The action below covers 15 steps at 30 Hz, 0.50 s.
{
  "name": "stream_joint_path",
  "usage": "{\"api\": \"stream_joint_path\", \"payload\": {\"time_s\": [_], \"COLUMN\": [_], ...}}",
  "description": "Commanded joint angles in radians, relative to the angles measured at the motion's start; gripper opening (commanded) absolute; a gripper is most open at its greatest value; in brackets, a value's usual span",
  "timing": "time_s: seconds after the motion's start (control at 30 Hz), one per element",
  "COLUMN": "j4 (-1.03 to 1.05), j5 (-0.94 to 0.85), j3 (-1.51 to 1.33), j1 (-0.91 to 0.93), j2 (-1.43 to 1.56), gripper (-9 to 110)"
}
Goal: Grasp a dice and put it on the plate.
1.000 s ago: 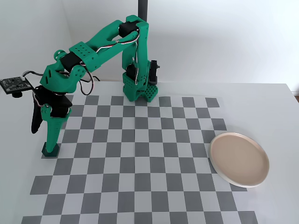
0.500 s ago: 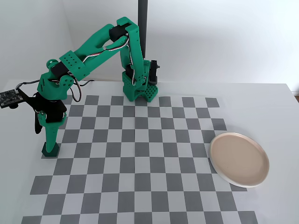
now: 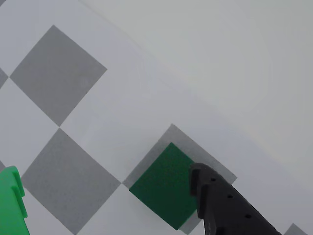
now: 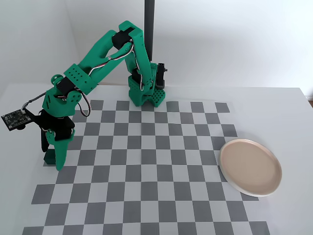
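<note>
Fingers [image 3: 105, 205] of the green printed arm stand released astride the small dark green plain cube [image 3: 164, 186] at the checkered bench's [image 4: 161, 196] left edge, far from the round pale beige plate [image 4: 250, 167]; closing off-centre could push it away.

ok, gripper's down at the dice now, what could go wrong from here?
1. In the wrist view the black finger overlaps the dice edge; it may push the dice instead of straddling it.
2. The dice sits at the mat's left edge, so a nudge could slide it off the checkers.
3. The plate is across the mat: a weak grip may drop it.
</note>
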State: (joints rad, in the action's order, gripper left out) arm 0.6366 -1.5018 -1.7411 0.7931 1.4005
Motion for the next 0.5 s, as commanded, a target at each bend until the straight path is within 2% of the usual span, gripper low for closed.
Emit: {"api": "stream_joint_path", "payload": {"time_s": [0.0,0.47], "j4": [-0.028,0.023], "j5": [0.006,0.009], "j3": [0.097,0.21], "j1": [-0.008,0.049], "j2": [0.008,-0.048], "gripper": [32,32]}}
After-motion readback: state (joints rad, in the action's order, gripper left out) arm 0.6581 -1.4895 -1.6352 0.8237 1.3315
